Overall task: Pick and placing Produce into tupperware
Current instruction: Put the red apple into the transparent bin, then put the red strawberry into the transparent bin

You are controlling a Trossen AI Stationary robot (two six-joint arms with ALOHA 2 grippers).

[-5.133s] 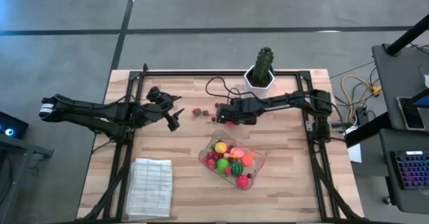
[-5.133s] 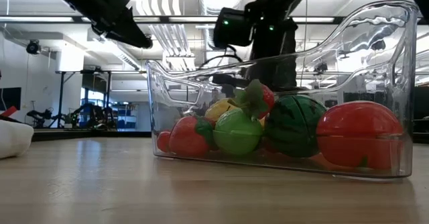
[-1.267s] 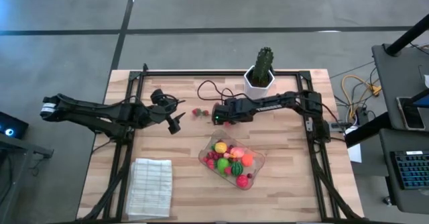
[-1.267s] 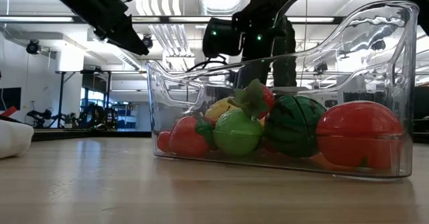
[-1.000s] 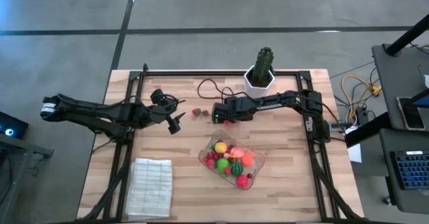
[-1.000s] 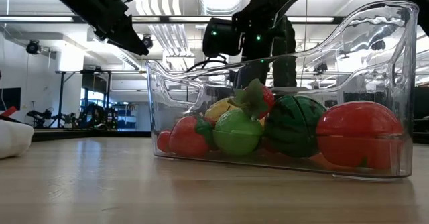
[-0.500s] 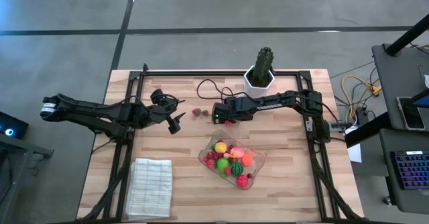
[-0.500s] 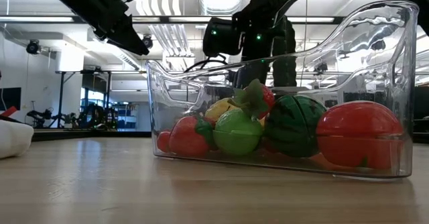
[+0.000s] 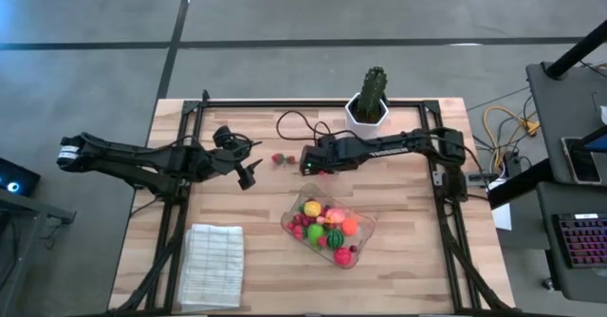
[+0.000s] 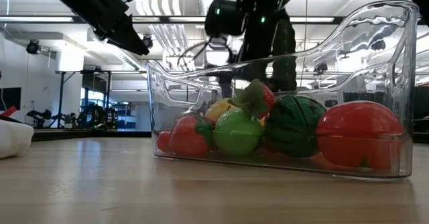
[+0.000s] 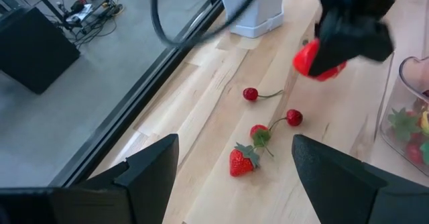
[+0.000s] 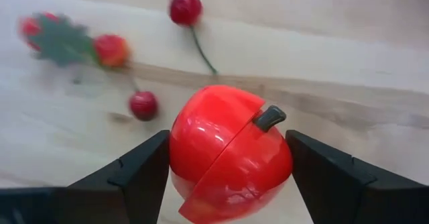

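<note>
right gripper: clamped on a red apple, now lifted clear of the table; seen higher in the low view than a moment ago.
left gripper: fingers spread, nothing held, pose unchanged, above the table's left part.
loose produce: strawberries and cherries left on the wood, between the two grippers.
tupperware: unmoved, near the table's front, filled with fruit; melon ball inside.
cloth: unchanged, front left.
</note>
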